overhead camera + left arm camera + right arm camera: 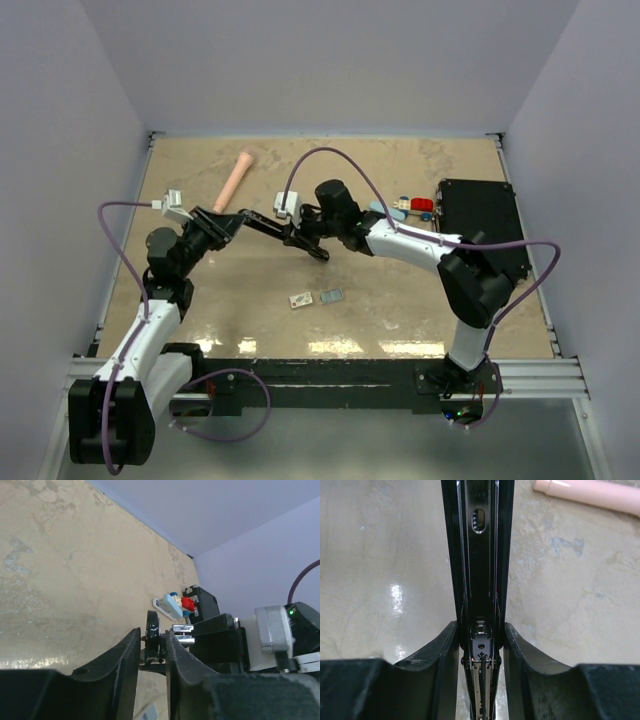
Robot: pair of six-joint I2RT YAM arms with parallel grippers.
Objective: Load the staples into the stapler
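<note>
looking down, we find the black stapler (265, 225) held over the table (400, 300), with the right gripper (480, 630) clamped on it: both fingers (447, 645) press its sides. the stapler's long axis runs straight out ahead of that gripper, its metal channel facing the wrist camera. from above it lies left to right, slightly slanted. the left gripper (152, 640) stands at the stapler's left end, jaws narrow around a thin black part; we cannot tell whether they grip. the white staple box (300, 299) and grey-blue tray (331, 296) lie side by side on the table, on the stapler's near side, apart from both grippers.
</note>
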